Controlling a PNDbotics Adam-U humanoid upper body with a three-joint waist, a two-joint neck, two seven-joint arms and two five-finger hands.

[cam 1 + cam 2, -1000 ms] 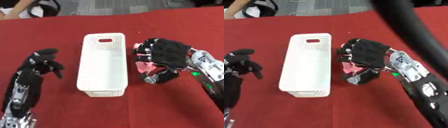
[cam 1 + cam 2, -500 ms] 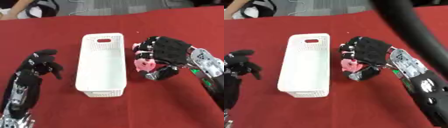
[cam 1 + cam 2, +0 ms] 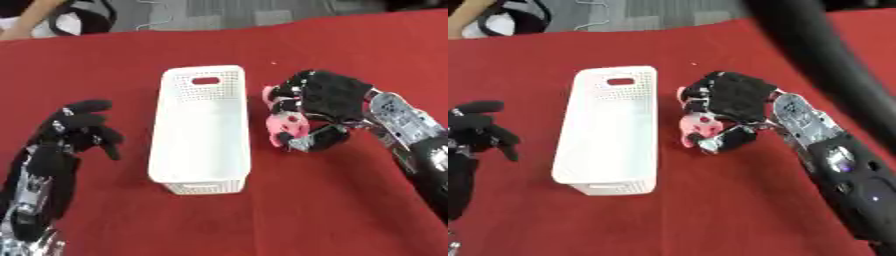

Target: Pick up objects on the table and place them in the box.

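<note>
A white perforated box (image 3: 201,127) stands lengthwise in the middle of the red table, and nothing shows inside it. Just right of its wall my right hand (image 3: 325,102) is curled round a small pink object (image 3: 284,127), which peeks out between fingers and thumb. Whether the pink object touches the cloth I cannot tell. My left hand (image 3: 79,132) hovers above the table left of the box with relaxed fingers and holds nothing.
The red cloth (image 3: 262,215) covers the whole table. A dark arm link (image 3: 815,45) crosses the upper right of the right eye view. Beyond the far table edge lie a black strap (image 3: 83,17) and grey floor.
My right hand has shifted a little with the pink object in it. The left hand stays where it was.
</note>
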